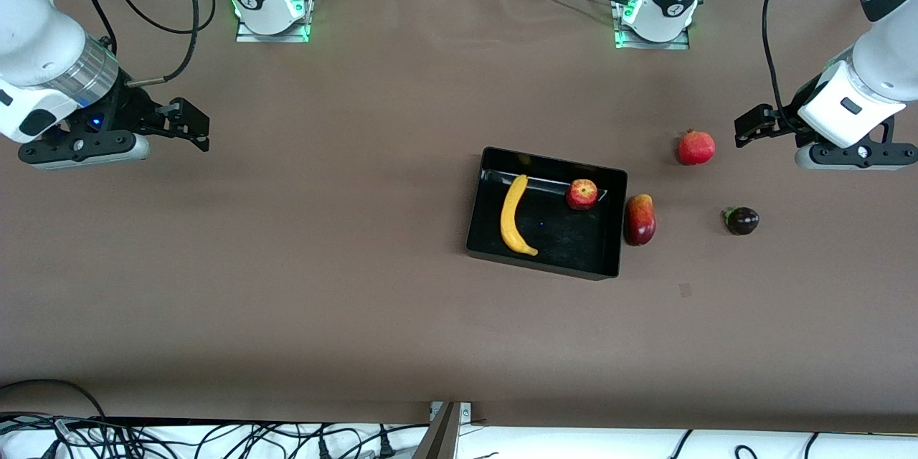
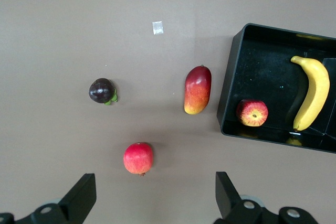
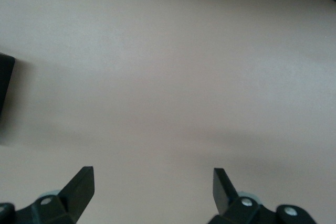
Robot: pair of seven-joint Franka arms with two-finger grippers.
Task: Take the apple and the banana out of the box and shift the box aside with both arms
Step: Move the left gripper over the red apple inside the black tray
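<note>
The black box [image 1: 488, 229] sits mid-table, toward the left arm's end. In it lie the yellow banana [image 1: 513, 216] and the small red apple [image 1: 582, 194]. The left wrist view shows the box [image 2: 231, 72], banana [image 2: 314, 90] and apple [image 2: 252, 113] too. My left gripper [image 1: 746, 130] is open and empty above the table, beside a red pomegranate. It also shows in the left wrist view [image 2: 155, 192]. My right gripper [image 1: 188, 126] is open and empty over bare table at the right arm's end. In the right wrist view the right gripper [image 3: 153, 184] hangs over bare table, with a corner of the box [image 3: 5, 85] at the edge.
A red-yellow mango [image 1: 640, 219] lies right beside the box's wall toward the left arm's end. A red pomegranate [image 1: 696, 148] and a dark purple mangosteen [image 1: 741, 220] lie farther toward that end. The left wrist view shows the mango [image 2: 198, 89], pomegranate [image 2: 138, 158] and mangosteen [image 2: 102, 91].
</note>
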